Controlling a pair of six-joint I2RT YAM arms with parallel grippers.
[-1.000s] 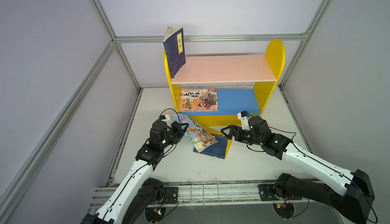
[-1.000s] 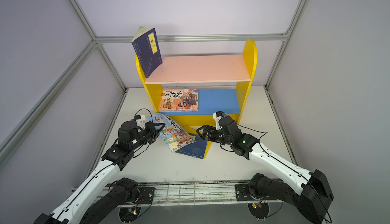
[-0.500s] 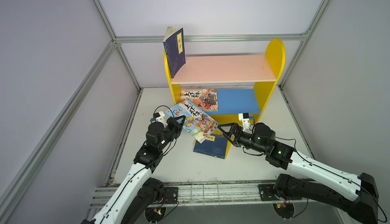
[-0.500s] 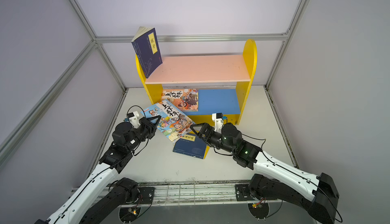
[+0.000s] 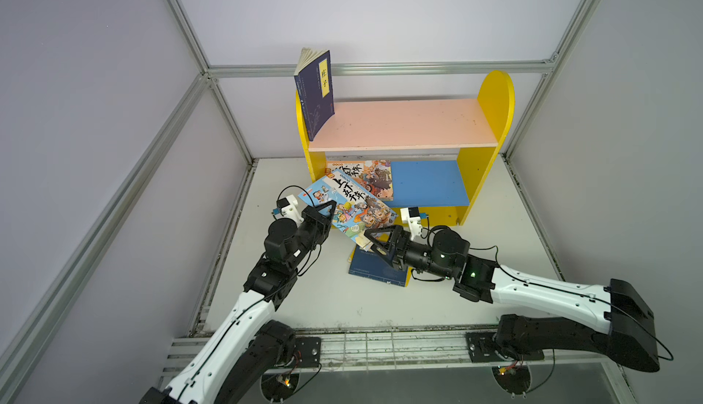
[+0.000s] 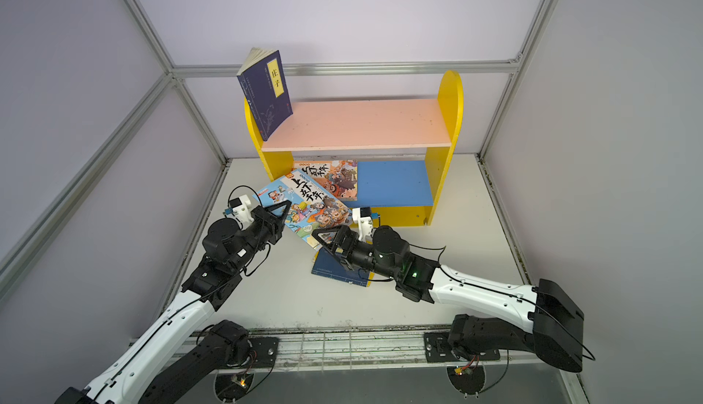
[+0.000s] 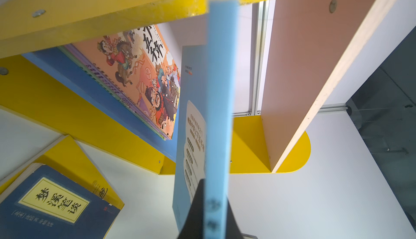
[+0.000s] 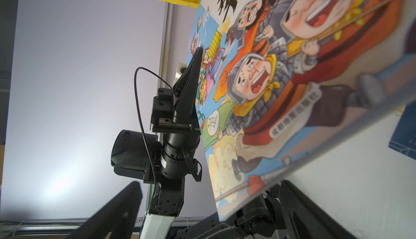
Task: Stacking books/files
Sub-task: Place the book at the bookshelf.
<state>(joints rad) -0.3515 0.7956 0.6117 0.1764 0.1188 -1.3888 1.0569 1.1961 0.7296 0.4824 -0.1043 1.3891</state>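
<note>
The thin light-blue cartoon-cover book [image 5: 348, 204] looks light, floppy and glossy-slippy, so I'd grab it by the spine, where it's stiffest. That's where the left gripper [image 5: 331, 204] is clamped, holding it tilted in the air by the front left corner of the yellow two-tier bookshelf [image 5: 494, 94]. The right gripper [image 5: 374, 239] stands wide apart around the lower corner, not pinching.

The blue lower shelf [image 5: 426, 185] holds an orange cartoon-cover book [image 5: 374, 177] flat at its left end. A navy book with yellow title strip [image 5: 315, 94] leans at the left end of the pink top board [image 5: 399, 124] — a second navy book [image 5: 374, 269] lies on the white table [image 5: 513, 231].
</note>
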